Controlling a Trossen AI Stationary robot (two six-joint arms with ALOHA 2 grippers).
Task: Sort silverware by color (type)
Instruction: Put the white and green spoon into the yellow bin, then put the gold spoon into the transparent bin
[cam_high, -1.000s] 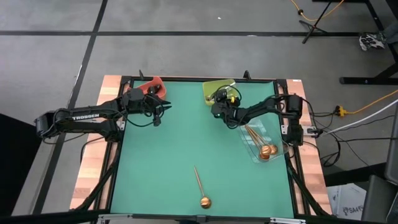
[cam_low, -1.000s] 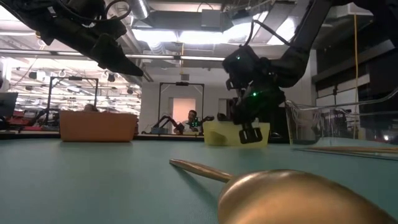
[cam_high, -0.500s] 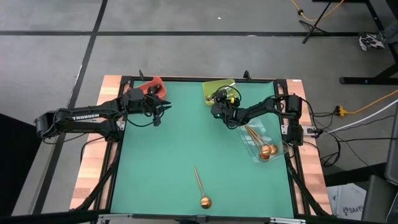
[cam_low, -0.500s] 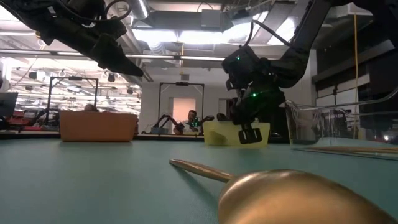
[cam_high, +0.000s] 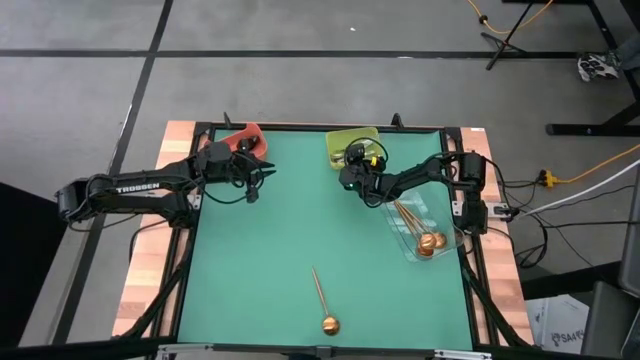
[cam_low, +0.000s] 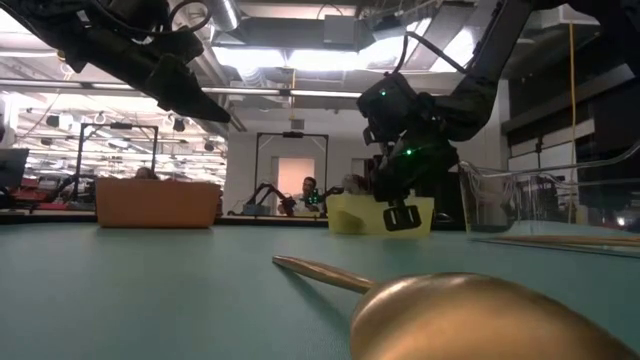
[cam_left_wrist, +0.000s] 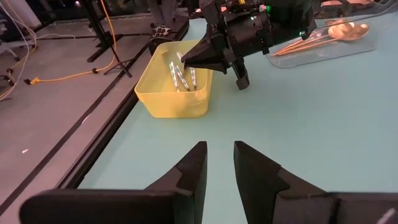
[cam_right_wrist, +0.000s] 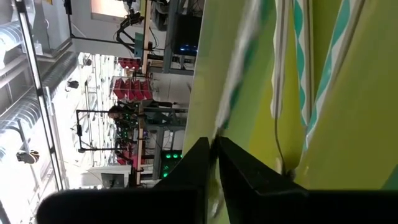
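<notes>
My right gripper (cam_high: 347, 172) hangs over the yellow-green bin (cam_high: 350, 143), fingers slanting down into it and a narrow gap apart (cam_right_wrist: 213, 149). A blurred silver spoon (cam_right_wrist: 239, 62) runs from the fingertips into the bin, where more silver spoons (cam_left_wrist: 180, 74) lie. One copper-gold spoon (cam_high: 322, 300) lies flat on the green mat near the front edge. More copper-gold spoons (cam_high: 420, 232) rest in the clear bin. My left gripper (cam_high: 268, 172) hovers open above the mat beside the red bin (cam_high: 243, 140), nothing between its fingers (cam_left_wrist: 219, 162). My right gripper's fingertips (cam_right_wrist: 199, 155) stand on either side of the blurred silver spoon's near end (cam_right_wrist: 219, 127). I cannot tell whether they touch it. The spoon points away from the fingers, down into the yellow-green bin.
The clear bin (cam_high: 440, 215) stands along the mat's right edge. The red bin sits at the far left corner, the yellow-green bin at the far middle. The middle of the green mat (cam_high: 300, 230) is bare. People and equipment show in the room behind (cam_low: 310, 190).
</notes>
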